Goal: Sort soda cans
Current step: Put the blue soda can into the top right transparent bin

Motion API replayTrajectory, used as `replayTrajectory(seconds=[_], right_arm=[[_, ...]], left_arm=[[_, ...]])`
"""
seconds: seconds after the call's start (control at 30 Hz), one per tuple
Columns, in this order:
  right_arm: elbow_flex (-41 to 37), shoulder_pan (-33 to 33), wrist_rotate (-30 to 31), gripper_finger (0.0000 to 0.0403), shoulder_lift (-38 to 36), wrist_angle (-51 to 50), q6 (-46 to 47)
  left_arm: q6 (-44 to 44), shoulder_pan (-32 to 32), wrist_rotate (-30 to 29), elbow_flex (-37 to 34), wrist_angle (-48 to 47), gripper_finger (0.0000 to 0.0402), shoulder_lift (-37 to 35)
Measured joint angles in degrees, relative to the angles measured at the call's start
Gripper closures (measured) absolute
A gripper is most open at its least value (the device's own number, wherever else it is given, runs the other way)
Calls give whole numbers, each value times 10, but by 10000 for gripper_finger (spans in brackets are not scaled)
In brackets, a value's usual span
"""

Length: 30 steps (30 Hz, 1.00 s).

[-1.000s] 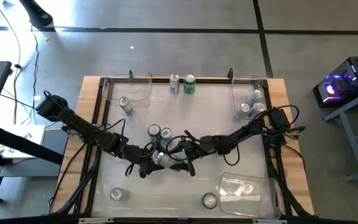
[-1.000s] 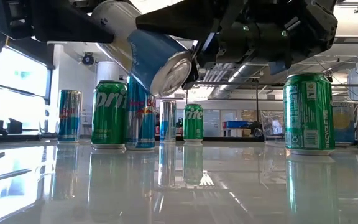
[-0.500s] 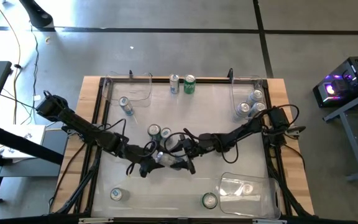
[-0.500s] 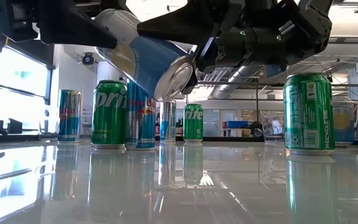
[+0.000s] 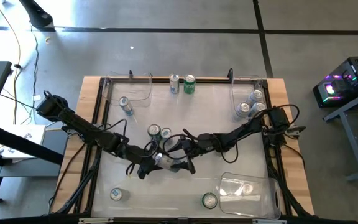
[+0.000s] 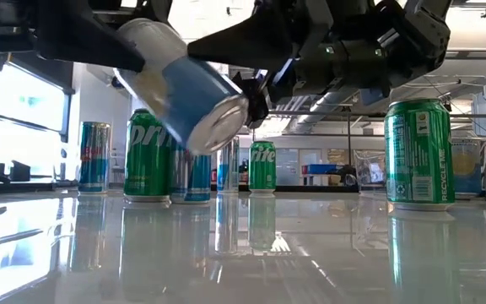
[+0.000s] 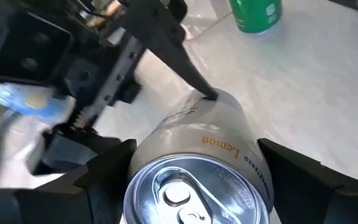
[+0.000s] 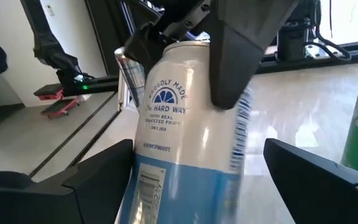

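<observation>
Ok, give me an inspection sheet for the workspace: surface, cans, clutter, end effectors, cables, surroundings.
Surface: glossy table top, wooden edges, no spills seen.
Job's things: blue-and-white can in the air, tilted, mid-table; loose cans standing on the table; more cans in the right rear bin.
Clutter: nothing seen.
End effectors: left end effector shut on the blue-and-white can; right end effector open around the same can.
Cables: cables looped at the right arm's base.
Surroundings: concrete floor; lit device to the right.
</observation>
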Motion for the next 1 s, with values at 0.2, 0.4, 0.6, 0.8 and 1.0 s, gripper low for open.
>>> replayTrajectory(seconds=[0.2,0.4,0.6,0.8,1.0], right_arm=[[0,-4,41,48,-40,-110,-25],[0,-2,105,47,-108,-230,-51],[0,24,162,48,-200,-356,-63],[0,79,255,48,-280,-451,-71],[0,134,318,48,-307,-490,-62]], left_arm=[[-62,-15,9,28,-75,102,0],[-157,-15,2,100,-210,102,1],[-233,-15,-1,177,-341,102,53],[-278,-15,-13,298,-473,101,153],[-290,-9,-16,408,-589,100,240]])
